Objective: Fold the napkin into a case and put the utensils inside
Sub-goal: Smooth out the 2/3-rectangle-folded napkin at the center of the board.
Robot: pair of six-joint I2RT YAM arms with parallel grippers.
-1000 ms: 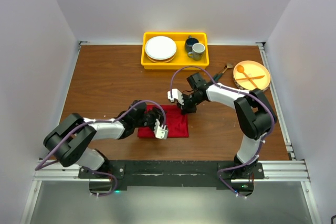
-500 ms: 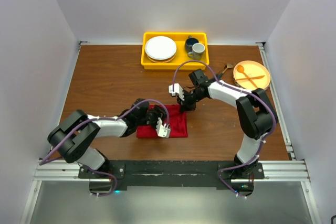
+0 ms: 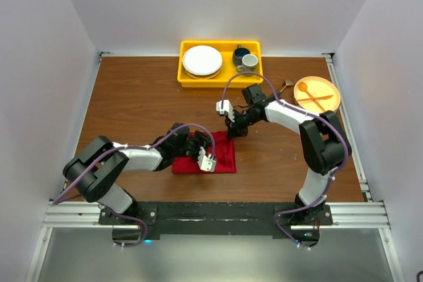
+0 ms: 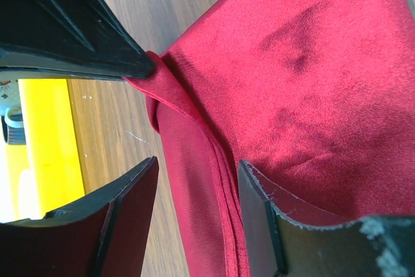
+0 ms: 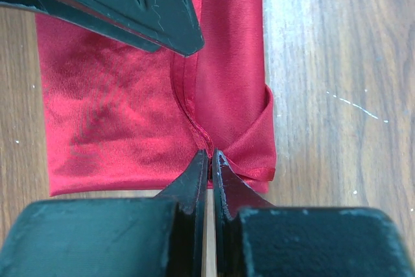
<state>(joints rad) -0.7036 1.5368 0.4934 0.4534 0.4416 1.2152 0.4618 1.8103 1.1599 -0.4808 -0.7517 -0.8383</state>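
**Napkin** (image 3: 213, 156): bright red cloth with a satin sheen, folded into a layered rectangle. It lies flat on the wood-grain table (image 3: 132, 97), front centre, with its far right corner curled up.

**Right gripper** (image 5: 209, 157): black fingers pressed together at the napkin's crease, apparently pinching a fold of the cloth.

**Left gripper** (image 4: 198, 180): jaws apart, straddling the napkin's stacked edge without clamping it.

**Tray** (image 3: 187, 78): yellow plastic, rectangular, at the far edge. It holds stacked white plates (image 3: 202, 61) and two mugs (image 3: 245, 58).

**Dish** (image 3: 330, 105): round, wooden, at far right. It holds the gold-toned utensils (image 3: 314, 95), a round-bowled spoon crossed with another piece, well apart from the napkin.
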